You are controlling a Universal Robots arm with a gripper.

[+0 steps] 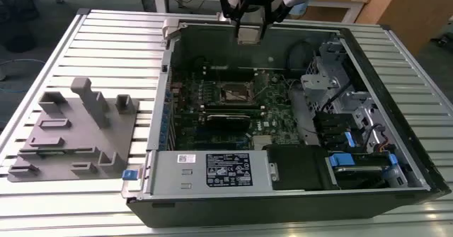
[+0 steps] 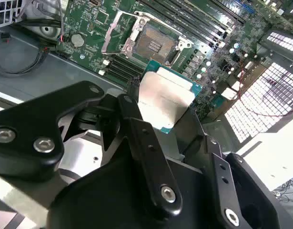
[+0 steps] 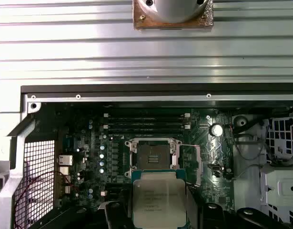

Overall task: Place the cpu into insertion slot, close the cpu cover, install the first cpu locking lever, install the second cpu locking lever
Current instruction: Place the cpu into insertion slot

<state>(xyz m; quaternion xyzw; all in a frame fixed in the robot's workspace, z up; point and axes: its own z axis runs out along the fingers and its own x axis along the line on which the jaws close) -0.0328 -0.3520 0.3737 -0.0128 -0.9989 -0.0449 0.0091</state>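
I'm clamping the cpu (image 1: 249,36) in my gripper (image 1: 249,29), hovering high by the case's (image 1: 283,205) far wall. The insertion slot (image 1: 237,93) is lying uncovered below, nearer in the exterior view.

Ext. view: set high and well back, angled down over the whole open PC case (image 1: 283,210). First wrist view: aimed down at the board (image 3: 217,198), with the insertion slot (image 3: 154,155) seen beyond the cpu (image 3: 158,200). Second wrist view: v. near, oblique, taken past the gripper (image 2: 164,114) links. The insertion slot is shared by all three views.
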